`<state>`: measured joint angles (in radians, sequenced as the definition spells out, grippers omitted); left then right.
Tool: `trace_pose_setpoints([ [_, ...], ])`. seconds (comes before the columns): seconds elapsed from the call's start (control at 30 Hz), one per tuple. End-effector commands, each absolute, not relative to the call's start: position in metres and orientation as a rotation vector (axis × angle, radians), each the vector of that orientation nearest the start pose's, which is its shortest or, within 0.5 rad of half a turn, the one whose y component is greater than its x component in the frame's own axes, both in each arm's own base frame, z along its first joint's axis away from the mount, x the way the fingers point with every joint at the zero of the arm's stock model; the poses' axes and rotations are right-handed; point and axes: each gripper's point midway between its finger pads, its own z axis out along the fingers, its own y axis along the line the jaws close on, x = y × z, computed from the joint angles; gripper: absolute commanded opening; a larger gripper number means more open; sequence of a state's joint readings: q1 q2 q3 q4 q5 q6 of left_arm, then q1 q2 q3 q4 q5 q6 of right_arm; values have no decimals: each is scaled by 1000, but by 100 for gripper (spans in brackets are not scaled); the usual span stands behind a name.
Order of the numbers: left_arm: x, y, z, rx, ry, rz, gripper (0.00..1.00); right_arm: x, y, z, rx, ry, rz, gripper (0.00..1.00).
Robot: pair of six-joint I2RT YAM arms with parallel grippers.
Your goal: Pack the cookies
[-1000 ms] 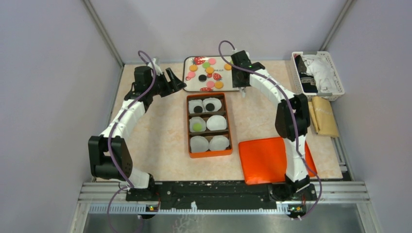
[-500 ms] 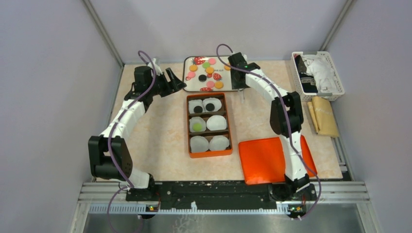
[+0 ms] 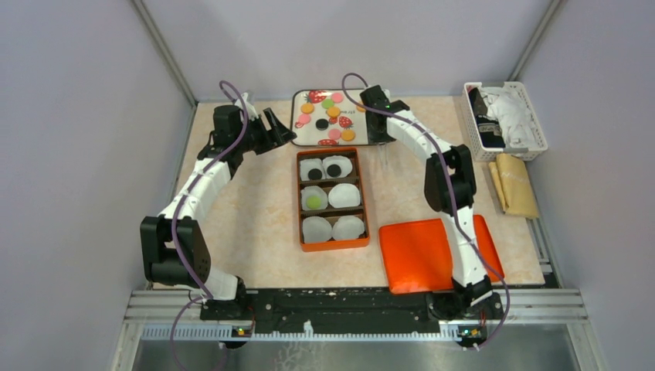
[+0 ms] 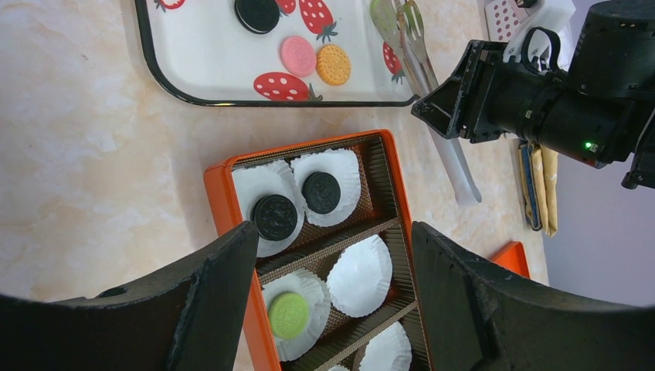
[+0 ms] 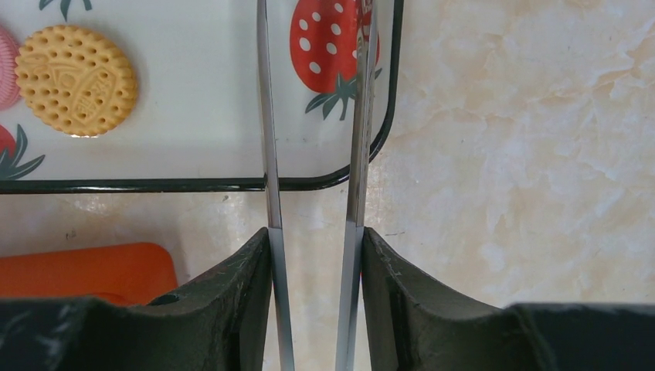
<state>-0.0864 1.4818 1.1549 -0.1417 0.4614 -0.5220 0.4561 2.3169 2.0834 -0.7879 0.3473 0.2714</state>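
Right wrist view: tongs point(image 5: 266, 154) tips running off top edge; tray point(image 5: 193, 116) being cropped top and left; pink cookie point(image 5: 3, 73) showing only sliver at left edge.
Left wrist view: bottom edge cutting off box point(image 4: 293, 151) near end; black cookie point(image 4: 257, 11) being cut by top edge.
Top view: tongs reading too small to make out.

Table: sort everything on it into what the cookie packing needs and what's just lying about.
Job: cookies, tray, orange box, paper cups, tongs in the right gripper, orange lid.
Lying about: white basket, tan pouch.
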Motion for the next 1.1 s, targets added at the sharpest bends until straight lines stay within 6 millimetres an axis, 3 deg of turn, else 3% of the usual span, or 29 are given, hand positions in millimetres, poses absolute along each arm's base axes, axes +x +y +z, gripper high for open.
trace_pose_setpoints([
  [0.0, 423, -135, 233, -129, 2043, -868, 79, 525, 198, 111, -83, 2420, -163, 9],
  [0.3, 425, -134, 233, -140, 2043, -861, 79, 504, 208, 157, -109, 2337, -28, 2],
  [0.63, 424, -134, 231, -143, 2046, -862, 79, 454, 220, 209, -177, 2266, 77, 0],
  [0.8, 423, -135, 229, -148, 2054, -873, 78, 405, 231, 230, -265, 2248, 119, 0],
  [0.93, 423, -135, 229, -153, 2053, -877, 78, 342, 247, 233, -361, 2250, 174, 0],
  [1.07, 421, -135, 232, -155, 2050, -871, 78, 285, 252, 222, -442, 2274, 196, 0],
])
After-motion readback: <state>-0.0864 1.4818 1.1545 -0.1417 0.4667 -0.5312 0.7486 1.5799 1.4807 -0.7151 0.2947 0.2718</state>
